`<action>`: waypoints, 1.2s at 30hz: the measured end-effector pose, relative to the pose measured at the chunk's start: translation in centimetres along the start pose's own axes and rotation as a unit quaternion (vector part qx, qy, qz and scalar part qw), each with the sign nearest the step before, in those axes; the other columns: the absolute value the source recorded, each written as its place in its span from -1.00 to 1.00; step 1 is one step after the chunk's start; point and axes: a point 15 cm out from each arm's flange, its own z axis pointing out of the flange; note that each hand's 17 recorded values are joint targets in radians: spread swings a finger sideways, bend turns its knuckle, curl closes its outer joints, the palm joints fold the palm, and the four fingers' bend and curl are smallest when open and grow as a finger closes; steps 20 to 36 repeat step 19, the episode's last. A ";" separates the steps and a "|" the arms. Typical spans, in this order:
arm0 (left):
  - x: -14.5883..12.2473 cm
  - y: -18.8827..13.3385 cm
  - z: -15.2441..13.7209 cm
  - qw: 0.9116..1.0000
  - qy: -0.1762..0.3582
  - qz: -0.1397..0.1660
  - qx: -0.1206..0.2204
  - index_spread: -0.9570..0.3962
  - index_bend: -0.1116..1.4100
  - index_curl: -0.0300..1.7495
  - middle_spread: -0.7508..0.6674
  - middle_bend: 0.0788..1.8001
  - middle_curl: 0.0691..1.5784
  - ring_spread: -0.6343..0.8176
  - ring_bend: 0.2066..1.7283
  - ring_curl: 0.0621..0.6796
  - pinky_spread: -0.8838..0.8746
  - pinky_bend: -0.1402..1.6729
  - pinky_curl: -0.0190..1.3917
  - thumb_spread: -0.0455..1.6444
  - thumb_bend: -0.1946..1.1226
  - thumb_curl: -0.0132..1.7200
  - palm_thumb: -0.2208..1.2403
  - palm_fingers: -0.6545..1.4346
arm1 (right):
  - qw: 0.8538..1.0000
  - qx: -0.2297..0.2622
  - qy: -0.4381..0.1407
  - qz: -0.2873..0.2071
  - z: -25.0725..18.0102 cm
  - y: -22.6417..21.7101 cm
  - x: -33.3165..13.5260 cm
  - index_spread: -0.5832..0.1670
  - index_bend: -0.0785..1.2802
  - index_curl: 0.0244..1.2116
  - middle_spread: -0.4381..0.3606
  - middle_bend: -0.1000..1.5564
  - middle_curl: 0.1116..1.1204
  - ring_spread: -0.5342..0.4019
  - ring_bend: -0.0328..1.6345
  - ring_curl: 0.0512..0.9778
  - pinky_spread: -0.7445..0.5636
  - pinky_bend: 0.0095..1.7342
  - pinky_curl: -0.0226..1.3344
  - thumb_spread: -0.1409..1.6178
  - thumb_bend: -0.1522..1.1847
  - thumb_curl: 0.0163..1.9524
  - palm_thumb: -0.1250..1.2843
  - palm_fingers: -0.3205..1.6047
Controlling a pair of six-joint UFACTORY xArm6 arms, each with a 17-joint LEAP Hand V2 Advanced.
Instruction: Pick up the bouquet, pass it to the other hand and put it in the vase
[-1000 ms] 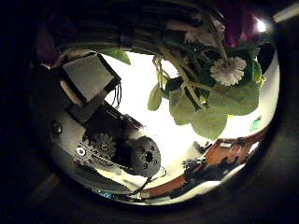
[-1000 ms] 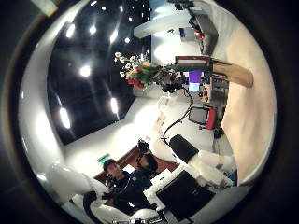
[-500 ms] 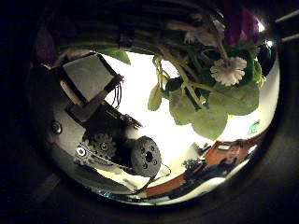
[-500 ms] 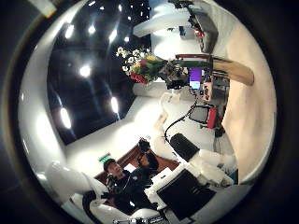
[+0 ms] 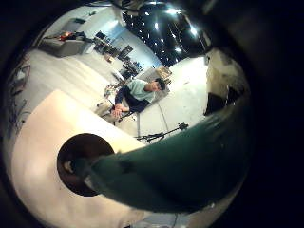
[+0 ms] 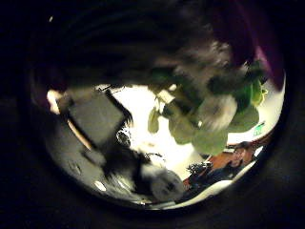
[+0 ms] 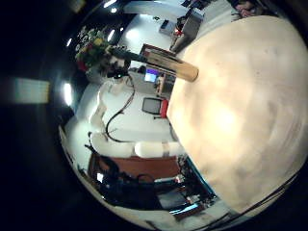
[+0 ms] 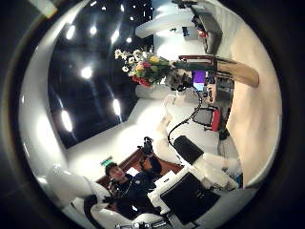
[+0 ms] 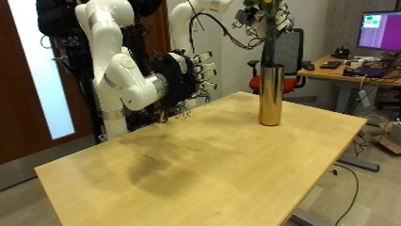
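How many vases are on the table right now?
1. A tall gold vase stands upright near the table's far edge, directly under the bouquet held above it by the left hand. Nothing else on the tabletop could hide another.

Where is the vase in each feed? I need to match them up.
Outside view: vase upright on the table.
Left little finger side: its dark mouth, seen from above.
Left thumb side: not visible.
Right little finger side: at the table's edge.
Right thumb side: the same.
Shared landmark: the table.
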 end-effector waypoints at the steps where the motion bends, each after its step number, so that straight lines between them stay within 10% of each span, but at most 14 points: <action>1: -0.3 0.0 -0.6 1.000 -0.003 0.002 0.006 0.38 -0.79 0.19 0.25 -0.78 -0.12 0.22 -0.20 -0.12 0.28 -0.17 -0.39 0.06 -0.79 -0.39 -0.13 -0.64 | 1.000 0.000 0.000 0.000 0.0 0.0 0.0 -0.26 -0.47 -0.37 0.16 -0.66 -0.70 0.50 -0.73 -0.58 0.68 -0.80 -0.58 0.26 -0.81 -0.50 0.41 -0.41; 5: -0.8 0.3 -2.6 0.999 -0.008 0.005 0.034 0.72 -0.79 -0.21 0.70 -0.91 -0.39 0.51 -0.40 -0.36 0.55 -0.32 -0.51 0.04 -0.78 -0.51 -0.27 -0.61 | 1.000 -0.001 -0.001 0.001 0.1 0.0 0.1 -0.25 -0.47 -0.37 0.16 -0.66 -0.69 0.52 -0.72 -0.58 0.68 -0.80 -0.58 0.26 -0.81 -0.50 0.41 -0.40; 11: 0.9 2.3 -4.5 0.999 -0.009 0.020 0.043 0.74 -0.72 -0.55 0.81 -0.91 -0.61 0.62 -0.55 -0.50 0.64 -0.43 -0.57 -0.02 -0.77 -0.57 -0.34 -0.54 | 1.000 -0.003 -0.006 0.005 0.3 0.0 0.5 -0.23 -0.46 -0.37 0.16 -0.66 -0.69 0.51 -0.72 -0.58 0.68 -0.80 -0.59 0.26 -0.81 -0.50 0.41 -0.40; 36: 0.6 5.9 -6.3 0.998 -0.043 0.017 0.041 0.69 -0.69 -0.69 0.81 -0.91 -0.75 0.64 -0.63 -0.54 0.64 -0.50 -0.58 -0.05 -0.77 -0.59 -0.37 -0.50 | 1.000 -0.006 -0.011 0.002 0.5 0.2 0.4 -0.23 -0.46 -0.37 0.16 -0.66 -0.68 0.50 -0.72 -0.59 0.68 -0.80 -0.60 0.26 -0.81 -0.50 0.41 -0.40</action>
